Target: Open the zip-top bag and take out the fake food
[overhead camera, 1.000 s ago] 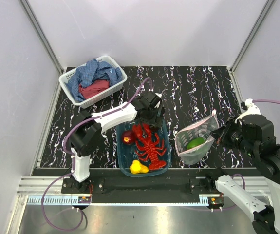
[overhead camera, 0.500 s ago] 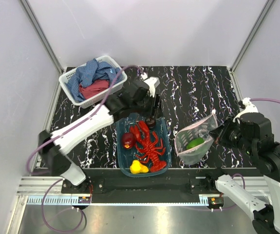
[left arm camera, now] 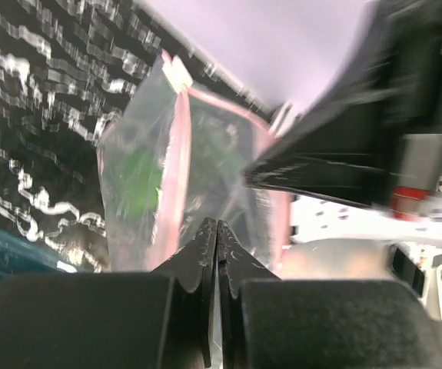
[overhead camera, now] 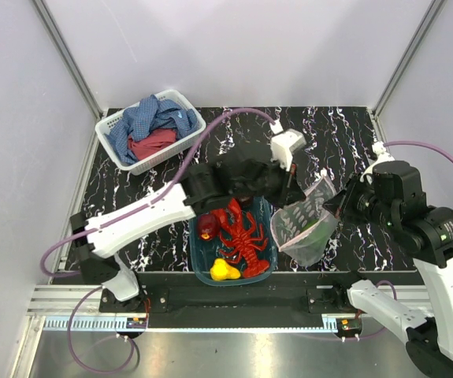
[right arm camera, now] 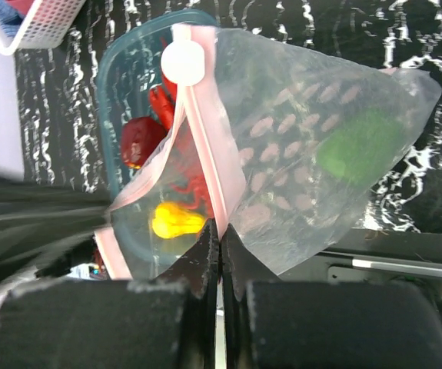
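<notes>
The right claw [right arm camera: 219, 234] is clenched on the pink zip strip of the bag [right arm camera: 305, 131] and holds it up over the desk [overhead camera: 328, 134]. The strip runs straight ahead from its tips. The bag's mouth faces the left claw [left arm camera: 217, 231], which is clenched too. Its tips sit right at the mouth, with one pink lip on either side ahead of them. Through the blur I cannot tell whether it pinches any plastic. A green pepper [right arm camera: 359, 146] lies deep inside, beyond the left claw. I judge the next move is to pull one lip away from the right claw.
</notes>
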### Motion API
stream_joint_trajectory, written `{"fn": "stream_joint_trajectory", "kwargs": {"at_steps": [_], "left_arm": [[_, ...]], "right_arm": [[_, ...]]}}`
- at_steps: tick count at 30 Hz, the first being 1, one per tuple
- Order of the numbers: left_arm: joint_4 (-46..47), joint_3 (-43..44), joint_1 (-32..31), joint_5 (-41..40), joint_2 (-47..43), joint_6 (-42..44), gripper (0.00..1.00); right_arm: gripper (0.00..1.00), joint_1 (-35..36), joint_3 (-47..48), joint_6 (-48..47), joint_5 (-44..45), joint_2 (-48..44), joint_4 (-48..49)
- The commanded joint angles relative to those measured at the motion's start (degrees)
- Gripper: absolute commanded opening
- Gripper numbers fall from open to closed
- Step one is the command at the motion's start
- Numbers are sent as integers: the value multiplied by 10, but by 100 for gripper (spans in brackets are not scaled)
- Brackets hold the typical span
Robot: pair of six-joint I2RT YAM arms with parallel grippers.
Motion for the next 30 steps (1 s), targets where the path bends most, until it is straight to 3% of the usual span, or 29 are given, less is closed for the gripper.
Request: {"fn": "stream_joint_trajectory", "kwargs": {"at_steps": [1,11,18,22,30], "left_arm": [[-25,26,-14,-23,30,2,2],[-65,63,-21,-50,112,14,0],[-103,84,-48,-196,118,-18,0],[-108,88,-59,-219,123,-37,0],[-93,55,-64,-171,149,-51,1]], "right_arm": [[0,0,31,-3,-33,9,32],[0,0,10,18,-88,25,62],[0,0,2,47,-101,41,82],[0,0,-6,60,-107,42,97],[0,0,-21,85,-104,33,114]]}}
